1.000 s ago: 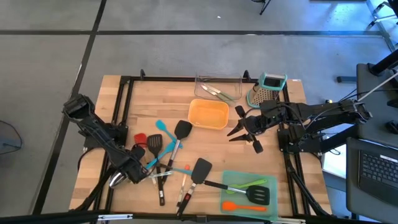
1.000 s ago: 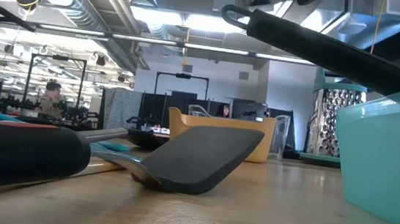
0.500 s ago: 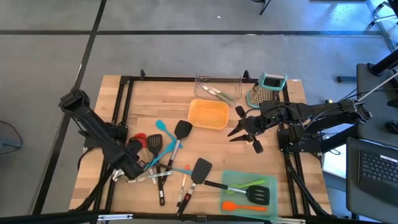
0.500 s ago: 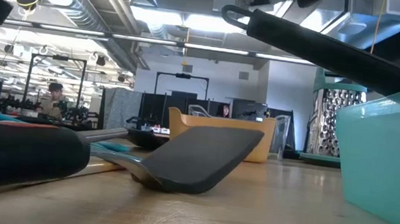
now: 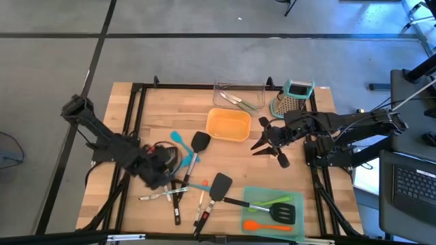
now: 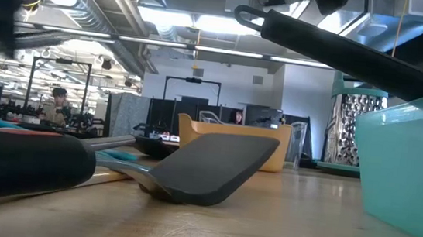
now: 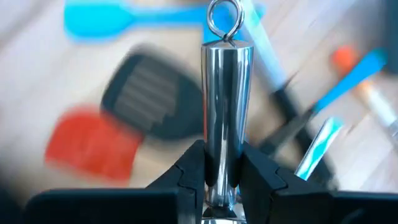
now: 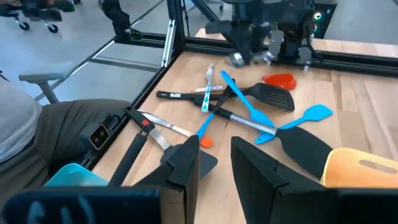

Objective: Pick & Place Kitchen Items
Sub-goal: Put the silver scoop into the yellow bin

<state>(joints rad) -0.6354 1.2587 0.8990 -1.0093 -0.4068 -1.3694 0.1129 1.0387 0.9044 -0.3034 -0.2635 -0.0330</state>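
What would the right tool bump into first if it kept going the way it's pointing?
Probably the black spatula lying just ahead of the right tool, beside the orange tray. Depth is hard to judge, so it might pass above it.

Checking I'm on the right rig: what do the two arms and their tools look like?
Both arms are dark, jointed links with black cabling. The left tool and right tool each end in two black, angular, wedge-shaped fingers. No markings show on either.

Open workshop hall around a wooden table

Grey floor crossed by dark lines; ceiling strip lights and ducts overhead; a laptop beside the butcher-block table.
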